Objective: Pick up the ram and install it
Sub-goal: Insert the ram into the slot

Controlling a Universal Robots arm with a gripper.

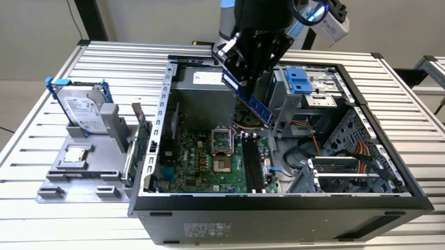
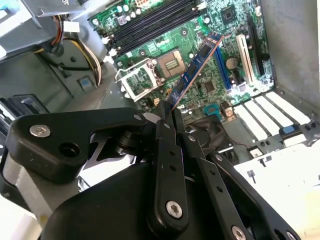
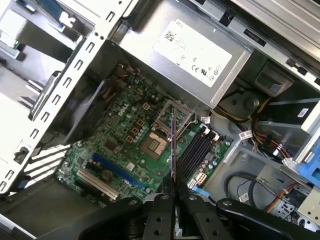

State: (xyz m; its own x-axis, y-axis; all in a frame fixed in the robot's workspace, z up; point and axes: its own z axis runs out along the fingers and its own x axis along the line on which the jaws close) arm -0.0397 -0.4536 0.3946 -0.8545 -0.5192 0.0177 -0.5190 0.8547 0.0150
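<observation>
Tool [image 2: 172, 112] pinches ram [image 1: 249, 98] near its middle, stick hanging tilted above open computer case [image 1: 278, 205], over motherboard [image 3: 125, 140] near black memory slots [image 3: 196, 150]. Risk, as judged: stick held near its middle may pivot in grip, meet slot skewed, jam or snag nearby cables [image 1: 347, 151]. Case lies on slatted metal counter [image 1: 41, 219]; hard drive [image 1: 83, 112] stands on grey fixture on exterior view's left; plain wall behind.
</observation>
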